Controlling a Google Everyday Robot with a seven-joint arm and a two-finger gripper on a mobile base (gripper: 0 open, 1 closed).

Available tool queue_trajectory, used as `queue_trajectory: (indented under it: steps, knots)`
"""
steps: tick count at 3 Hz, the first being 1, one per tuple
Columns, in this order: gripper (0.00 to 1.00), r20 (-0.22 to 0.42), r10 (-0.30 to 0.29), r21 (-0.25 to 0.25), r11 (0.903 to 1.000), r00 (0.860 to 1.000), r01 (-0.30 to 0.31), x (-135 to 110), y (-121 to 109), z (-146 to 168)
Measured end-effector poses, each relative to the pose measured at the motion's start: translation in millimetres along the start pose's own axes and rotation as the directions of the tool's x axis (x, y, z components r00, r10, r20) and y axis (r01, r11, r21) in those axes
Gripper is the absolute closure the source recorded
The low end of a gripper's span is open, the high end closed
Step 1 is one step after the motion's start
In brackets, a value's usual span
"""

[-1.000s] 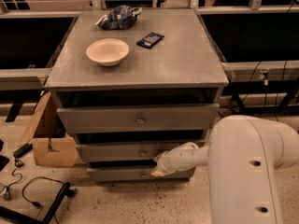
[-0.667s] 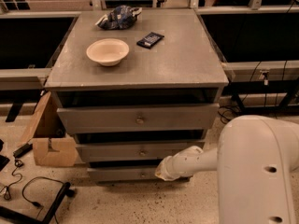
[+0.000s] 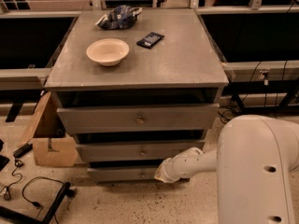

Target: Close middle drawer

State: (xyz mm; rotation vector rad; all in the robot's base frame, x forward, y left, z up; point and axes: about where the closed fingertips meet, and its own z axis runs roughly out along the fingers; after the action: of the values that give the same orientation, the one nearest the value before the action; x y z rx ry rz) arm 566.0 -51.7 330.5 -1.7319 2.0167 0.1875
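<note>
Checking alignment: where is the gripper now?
The gripper is low in the view, by the bottom drawer, below and right of the knob on the middle drawer.

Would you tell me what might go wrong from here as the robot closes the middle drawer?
The gripper sits low, level with the bottom drawer rather than the middle drawer, so a push may move the wrong one. It is also right of the knob; an off-centre push might skew the drawer.
</note>
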Motion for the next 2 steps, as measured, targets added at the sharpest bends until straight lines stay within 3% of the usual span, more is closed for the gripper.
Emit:
queue_trajectory:
  steps: [1, 2]
  knots:
    - [1.00, -0.001, 0.001, -0.003, 1.0000, 1.000, -0.001, 0, 2, 0]
    - [1.00, -0.030, 0.030, -0.025, 0.9992, 0.999, -0.030, 11, 25, -13]
